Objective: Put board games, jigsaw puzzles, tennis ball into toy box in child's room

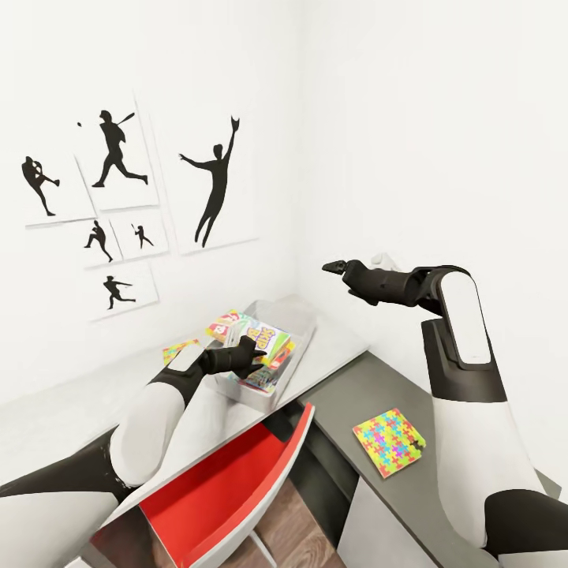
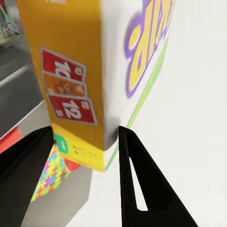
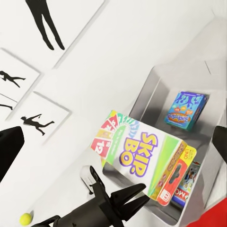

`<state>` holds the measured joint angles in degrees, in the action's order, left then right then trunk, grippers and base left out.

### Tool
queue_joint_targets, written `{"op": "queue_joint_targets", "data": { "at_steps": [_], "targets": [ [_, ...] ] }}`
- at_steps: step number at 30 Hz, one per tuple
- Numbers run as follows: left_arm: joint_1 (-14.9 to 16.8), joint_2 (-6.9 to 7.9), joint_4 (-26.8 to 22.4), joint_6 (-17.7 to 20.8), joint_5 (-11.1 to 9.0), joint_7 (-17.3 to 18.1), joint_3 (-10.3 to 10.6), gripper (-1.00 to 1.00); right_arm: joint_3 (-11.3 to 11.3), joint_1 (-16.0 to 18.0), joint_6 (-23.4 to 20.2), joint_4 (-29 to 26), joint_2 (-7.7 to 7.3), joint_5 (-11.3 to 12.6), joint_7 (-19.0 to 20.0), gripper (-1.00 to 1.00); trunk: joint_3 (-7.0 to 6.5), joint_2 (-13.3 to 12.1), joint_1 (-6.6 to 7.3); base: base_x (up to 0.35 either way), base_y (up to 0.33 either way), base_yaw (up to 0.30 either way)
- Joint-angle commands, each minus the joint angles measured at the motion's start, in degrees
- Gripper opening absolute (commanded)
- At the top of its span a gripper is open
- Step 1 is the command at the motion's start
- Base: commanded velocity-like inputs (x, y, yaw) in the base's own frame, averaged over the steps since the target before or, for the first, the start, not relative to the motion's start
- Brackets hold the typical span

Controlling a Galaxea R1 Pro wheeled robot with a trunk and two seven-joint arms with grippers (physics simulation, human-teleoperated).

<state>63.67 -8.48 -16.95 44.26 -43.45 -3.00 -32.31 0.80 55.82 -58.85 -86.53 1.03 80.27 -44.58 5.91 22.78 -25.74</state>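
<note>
Left gripper [image 2: 85, 142] clamped on board game [image 3: 135, 153] over toy box [image 1: 304, 327]; right wrist view – tennis ball [image 3: 25, 218]

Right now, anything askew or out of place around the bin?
Yes. The Skip-Bo board game sits tilted across the toy box rim instead of lying flat inside, with the left gripper at it. One jigsaw puzzle lies on the dark lower table.

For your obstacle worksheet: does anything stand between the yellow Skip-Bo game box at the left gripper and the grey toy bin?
Nothing visible: the Skip-Bo game box, at the left gripper, already hangs over the open grey toy bin.
</note>
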Motion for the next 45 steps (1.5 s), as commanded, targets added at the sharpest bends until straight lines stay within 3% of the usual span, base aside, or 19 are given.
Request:
{"op": "queue_joint_targets", "data": {
  "at_steps": [1,37,45],
  "targets": [
    [0.0,-0.04,-0.1,0.3,-0.2,-0.3,-0.3,-1.00,0.0,0.1,-0.1,0.0,0.00,0.5,-0.6,1.00,0.13,0.1,-0.05,0.062,-0.058,0.000],
    [0.0,0.18,-0.1,0.4,-0.6,-0.7,-0.4,-1.00,-0.1,0.1,-0.1,1.2,0.02,0.5,-0.6,1.00,0.13,0.1,-0.05,0.032,0.000,0.000],
    [0.0,0.38,3.0,0.2,-0.5,-0.9,-0.4,-1.00,0.0,0.1,-0.1,1.1,0.02,0.5,-0.6,1.00,0.13,0.1,-0.05,0.000,0.000,0.000]
  ]
}}
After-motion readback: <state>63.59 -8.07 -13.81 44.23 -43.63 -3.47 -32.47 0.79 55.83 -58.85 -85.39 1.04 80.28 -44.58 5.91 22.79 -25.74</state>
